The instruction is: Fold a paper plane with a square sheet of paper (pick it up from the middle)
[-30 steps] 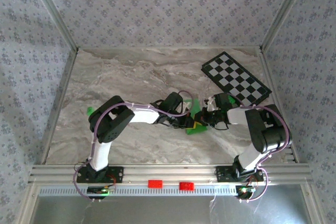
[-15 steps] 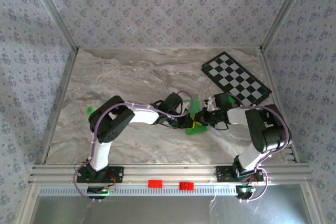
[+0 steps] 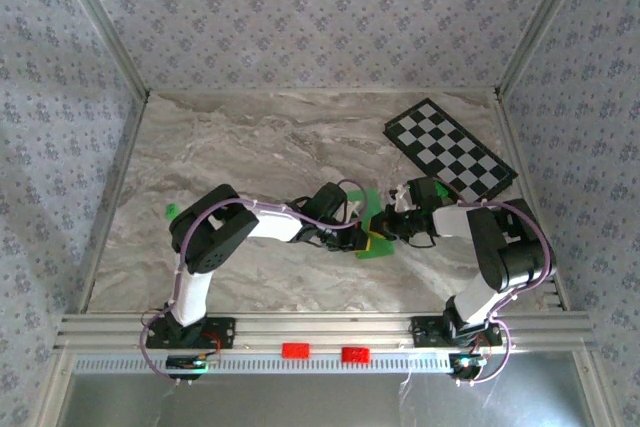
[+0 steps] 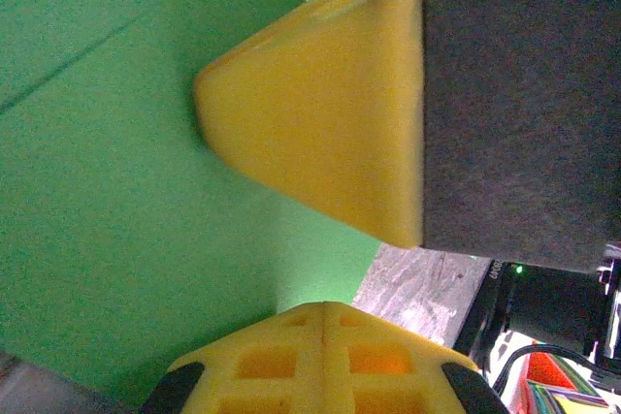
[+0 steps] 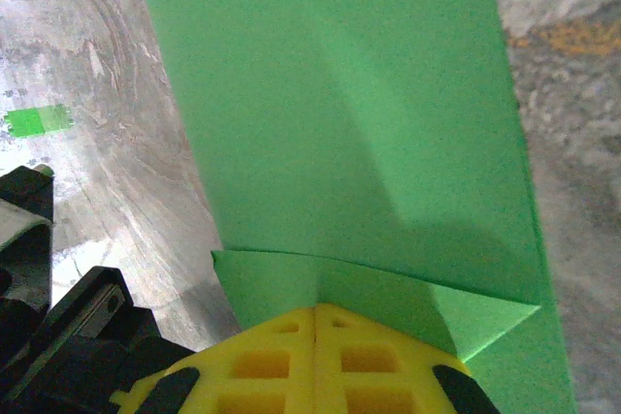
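**Both pincers closed at the green paper, mid-fold, and little has moved**

From above, you have the left pincer [image 3: 364, 238] and the right pincer [image 3: 392, 226] nose to nose over the green paper [image 3: 378, 248]. It lies a little right of the middle of the desk [image 3: 250, 147], well apart from the checkered board [image 3: 450, 152]. Over the last second the left forearm has swung slightly, the paper has hardly shifted, and both pincers have stayed closed. I read that as pressing or holding a fold, not a fresh grab.

In the left wrist view, the left pincer [image 4: 323, 315] is closed, its tips just beside the green paper [image 4: 116, 220]. A yellow finger [image 4: 320, 133], seemingly the other arm's, lies against the sheet.

In the right wrist view, the right pincer [image 5: 317, 312] is closed at a small turned-over flap [image 5: 388, 302] of the paper [image 5: 330, 113], which runs away as a long strip. Whether either pincer nips an edge, I cannot tell. The plane looks far from done, so expect more creasing.
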You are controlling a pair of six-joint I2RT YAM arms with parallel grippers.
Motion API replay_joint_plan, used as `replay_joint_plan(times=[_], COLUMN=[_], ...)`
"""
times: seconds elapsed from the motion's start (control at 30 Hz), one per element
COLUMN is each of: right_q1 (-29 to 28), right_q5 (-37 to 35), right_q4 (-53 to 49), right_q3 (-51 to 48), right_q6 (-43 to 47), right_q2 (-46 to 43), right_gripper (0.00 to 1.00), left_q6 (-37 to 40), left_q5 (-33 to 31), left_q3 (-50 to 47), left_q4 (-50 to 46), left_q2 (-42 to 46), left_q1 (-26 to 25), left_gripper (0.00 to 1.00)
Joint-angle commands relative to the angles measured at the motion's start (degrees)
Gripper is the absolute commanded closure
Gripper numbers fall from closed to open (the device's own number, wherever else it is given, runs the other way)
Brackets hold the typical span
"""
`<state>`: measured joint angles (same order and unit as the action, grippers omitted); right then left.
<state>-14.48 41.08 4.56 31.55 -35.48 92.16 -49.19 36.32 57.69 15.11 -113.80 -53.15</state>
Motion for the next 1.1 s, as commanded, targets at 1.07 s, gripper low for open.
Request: replay_joint_plan(times=[1.07], right_q1=[0.57], right_q5=[-6.74], right_q4=[-6.23], right_q3=[-2.02], right_q6=[1.36], right_q2=[2.71], right_gripper=[1.0], left_q6=[-1.16], left_q5=[-0.49], left_q3=[-3.57], left_q4=[4.76], left_q2=[3.45], left_q1=[-2.66], left_gripper=[0.99])
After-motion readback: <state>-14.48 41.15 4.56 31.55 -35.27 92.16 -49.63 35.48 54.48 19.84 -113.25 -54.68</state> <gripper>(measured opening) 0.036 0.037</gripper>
